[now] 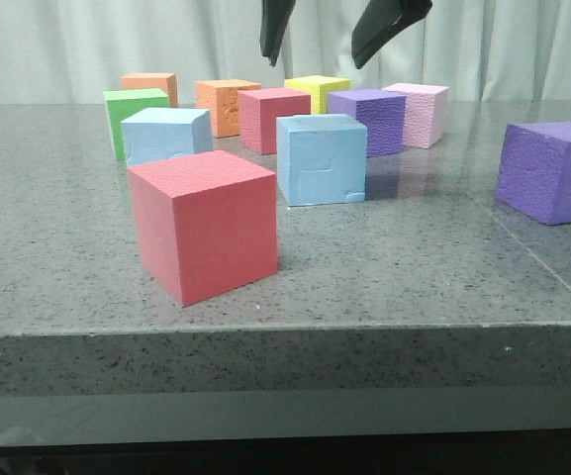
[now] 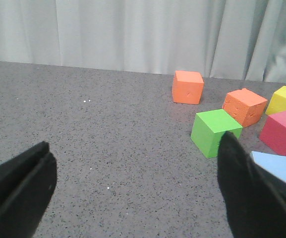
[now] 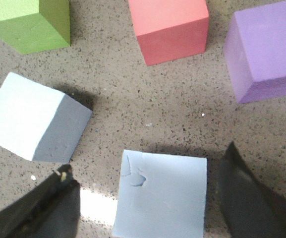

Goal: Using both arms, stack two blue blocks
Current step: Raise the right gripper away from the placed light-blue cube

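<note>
Two pale blue blocks stand on the grey table. One [image 1: 322, 158] is mid-table with a dented top, the other [image 1: 166, 134] is to its left. My right gripper [image 1: 333, 28] hangs open high above the mid-table block; in the right wrist view that block [image 3: 160, 196] lies between the spread fingers of the gripper [image 3: 147, 161], untouched, with the other blue block [image 3: 26, 116] off to the side. My left gripper [image 2: 136, 144] is open and empty over bare table; a corner of a blue block [image 2: 276, 168] shows beside one finger. I cannot see the left gripper in the front view.
A large red cube [image 1: 206, 228] stands near the table's front edge [image 1: 285, 332]. A purple cube [image 1: 552, 170] sits at the right. Behind the blue blocks are green [image 1: 132, 114], two orange [image 1: 226, 104], red [image 1: 273, 119], yellow [image 1: 317, 91], purple [image 1: 369, 119] and pink [image 1: 419, 114] cubes.
</note>
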### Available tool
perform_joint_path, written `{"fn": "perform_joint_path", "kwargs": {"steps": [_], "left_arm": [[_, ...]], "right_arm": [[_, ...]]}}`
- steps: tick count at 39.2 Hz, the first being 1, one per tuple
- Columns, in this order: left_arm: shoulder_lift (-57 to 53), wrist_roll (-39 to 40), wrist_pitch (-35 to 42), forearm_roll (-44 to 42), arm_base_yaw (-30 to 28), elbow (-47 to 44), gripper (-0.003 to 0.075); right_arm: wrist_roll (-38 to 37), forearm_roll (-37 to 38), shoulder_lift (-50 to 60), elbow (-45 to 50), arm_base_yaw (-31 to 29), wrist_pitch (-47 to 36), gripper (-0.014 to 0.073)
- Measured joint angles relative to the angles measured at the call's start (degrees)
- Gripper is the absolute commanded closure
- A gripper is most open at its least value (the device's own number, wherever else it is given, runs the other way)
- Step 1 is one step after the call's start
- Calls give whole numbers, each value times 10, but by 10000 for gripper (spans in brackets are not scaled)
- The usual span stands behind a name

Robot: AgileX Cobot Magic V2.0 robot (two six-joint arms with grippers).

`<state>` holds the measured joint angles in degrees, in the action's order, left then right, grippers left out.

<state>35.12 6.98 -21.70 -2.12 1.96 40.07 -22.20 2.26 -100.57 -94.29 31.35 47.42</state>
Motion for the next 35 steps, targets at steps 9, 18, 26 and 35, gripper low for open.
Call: {"fn": "perform_joint_path", "kwargs": {"steps": [9, 18, 26, 35], "left_arm": [[0, 0, 0, 0, 0, 0, 79], [0, 0, 0, 0, 0, 0, 80], [0, 0, 0, 0, 0, 0, 80], [0, 0, 0, 0, 0, 0, 80]], "right_arm": [[6, 20, 6, 0, 0, 13, 630], [7, 51, 60, 0, -13, 56, 659], [7, 90, 141, 26, -76, 88, 657], [8, 100, 266, 183, -140, 72, 657]]}}
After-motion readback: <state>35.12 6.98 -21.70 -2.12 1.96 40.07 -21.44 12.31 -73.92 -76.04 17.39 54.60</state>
